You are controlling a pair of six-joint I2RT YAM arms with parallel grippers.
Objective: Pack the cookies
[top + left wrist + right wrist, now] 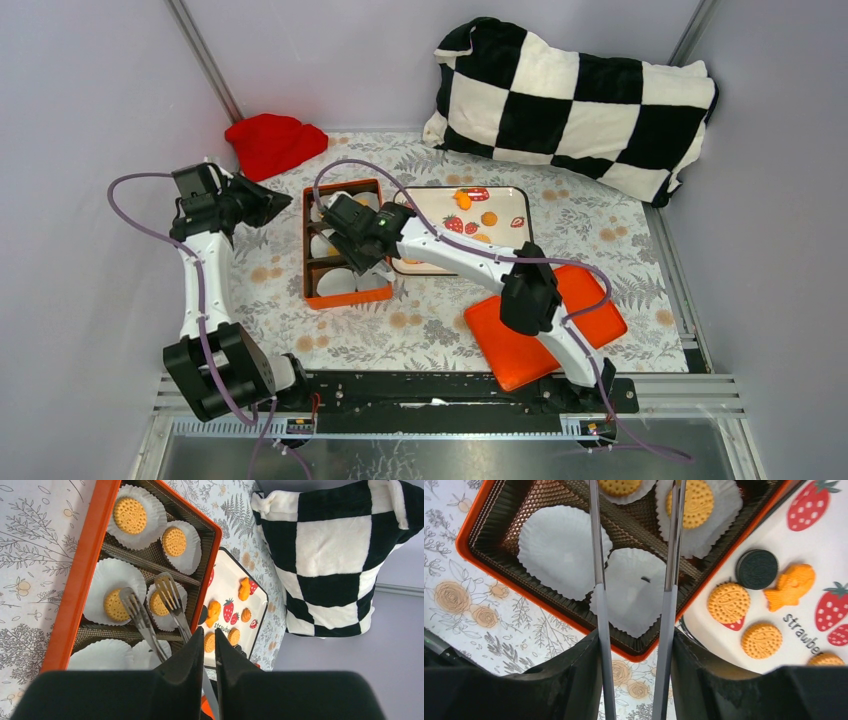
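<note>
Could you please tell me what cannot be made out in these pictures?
- Right wrist view: the tongs run off the top edge, so their tips are cut off there.
- Top view: the right gripper covers the middle of the orange box.
- Left wrist view: the left fingers hide the near end of the strawberry tray.

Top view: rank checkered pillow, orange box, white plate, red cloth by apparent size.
1. checkered pillow
2. white plate and orange box: look about alike, both partly hidden, so unranked
3. red cloth

Six paper liners (100, 655), four yellow cookies (129, 515) inside, one black cookie (757, 569)
</note>
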